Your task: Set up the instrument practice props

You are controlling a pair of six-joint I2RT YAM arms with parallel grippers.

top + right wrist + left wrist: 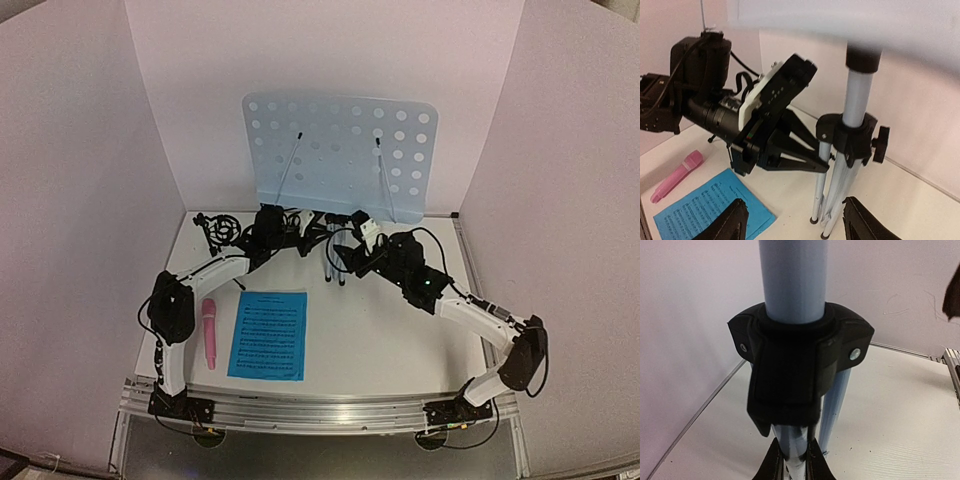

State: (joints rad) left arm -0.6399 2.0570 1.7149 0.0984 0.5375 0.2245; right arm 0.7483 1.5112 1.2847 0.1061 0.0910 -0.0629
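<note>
The pale-blue perforated music stand [340,155] stands upright at the back on its folded tripod legs [333,265]. My left gripper [308,240] is shut on one tripod leg just below the black collar [795,355]; its fingertips [774,466] pinch the leg, and the grip also shows in the right wrist view [821,162]. My right gripper [345,255] is open and empty, its fingers [735,220] spread either side of the leg feet [822,220]. The blue sheet music [268,335] lies flat at front left, the pink microphone [210,333] to its left. The black ring-topped tripod [218,228] stands at back left.
White walls enclose the table on three sides, close behind the stand. A metal rail [320,412] runs along the near edge by the arm bases. Cables trail from both wrists near the stand's legs.
</note>
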